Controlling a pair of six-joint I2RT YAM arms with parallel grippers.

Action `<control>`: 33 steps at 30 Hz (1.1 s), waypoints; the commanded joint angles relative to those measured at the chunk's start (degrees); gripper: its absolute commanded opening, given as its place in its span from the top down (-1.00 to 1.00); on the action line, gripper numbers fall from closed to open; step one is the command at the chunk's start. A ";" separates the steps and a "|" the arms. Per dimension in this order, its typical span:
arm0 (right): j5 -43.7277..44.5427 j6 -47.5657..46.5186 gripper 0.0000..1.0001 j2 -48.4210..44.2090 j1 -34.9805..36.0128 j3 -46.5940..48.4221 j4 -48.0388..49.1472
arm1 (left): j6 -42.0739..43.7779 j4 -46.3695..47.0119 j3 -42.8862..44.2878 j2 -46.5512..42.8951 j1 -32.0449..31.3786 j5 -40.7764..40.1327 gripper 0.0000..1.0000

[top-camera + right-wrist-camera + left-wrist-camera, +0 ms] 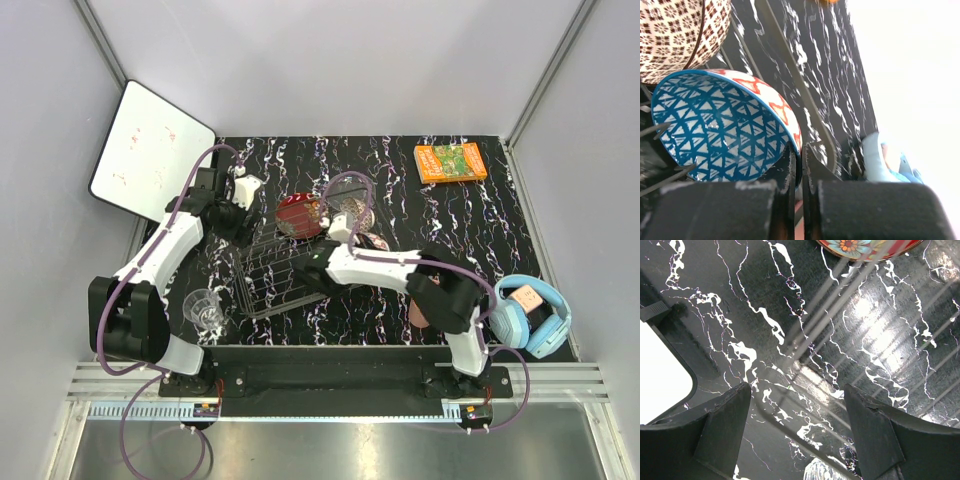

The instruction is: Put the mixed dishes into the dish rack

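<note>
Only the right wrist view shows right pincer (799, 152) clamped on blue patterned bowl (715, 125); left pincer (797, 395) stands apart.

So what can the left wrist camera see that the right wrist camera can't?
Only the left wrist view shows the red gold-patterned dish, a white board and the open left end effector. Only the right wrist view shows the blue patterned bowl, its rim pinched by the right end effector, the beige-brown patterned bowl and the blue headphones. Both show wires of the dish rack and the black marbled table.
</note>
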 commanded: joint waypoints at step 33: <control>-5.78 4.81 -0.53 -14.84 -4.23 8.02 -8.36 | -2.89 -4.76 4.42 -1.76 -3.29 4.39 -0.57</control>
